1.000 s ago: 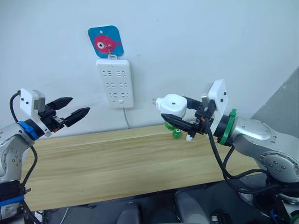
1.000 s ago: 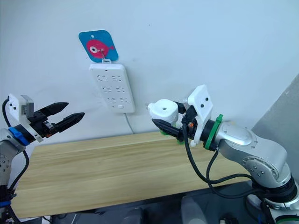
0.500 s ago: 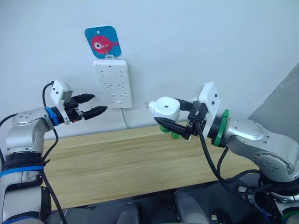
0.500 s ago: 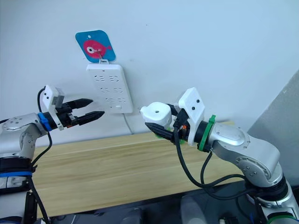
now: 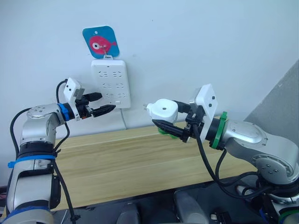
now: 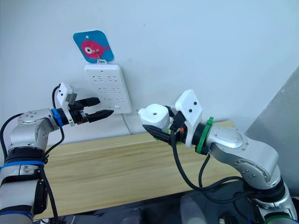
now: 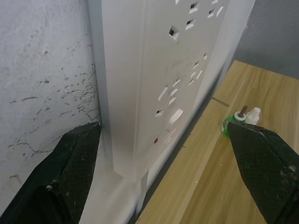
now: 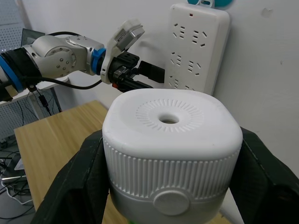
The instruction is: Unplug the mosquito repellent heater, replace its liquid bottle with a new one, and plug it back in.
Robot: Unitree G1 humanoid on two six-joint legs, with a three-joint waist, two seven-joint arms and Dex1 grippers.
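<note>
From the head camera, the right pincer [image 5: 174,122] clasps the mosquito repellent heater [image 5: 162,110], a smooth white rounded plastic block, in the air above the pale wood-grain bench [image 5: 131,163], while the left pincer [image 5: 104,104] reaches, fingers parted, to the lower edge of the flat white power strip [image 5: 110,82] hanging on the wall under a blue fish hook plate [image 5: 101,42]. In the left wrist view, its two black fingers [image 7: 70,172] straddle the strip's bottom corner, and a small green bottle [image 7: 238,122] stands on the bench. In the right wrist view, the heater's ribbed sides sit between the black fingers [image 8: 88,172], its dimpled top facing the camera.
</note>
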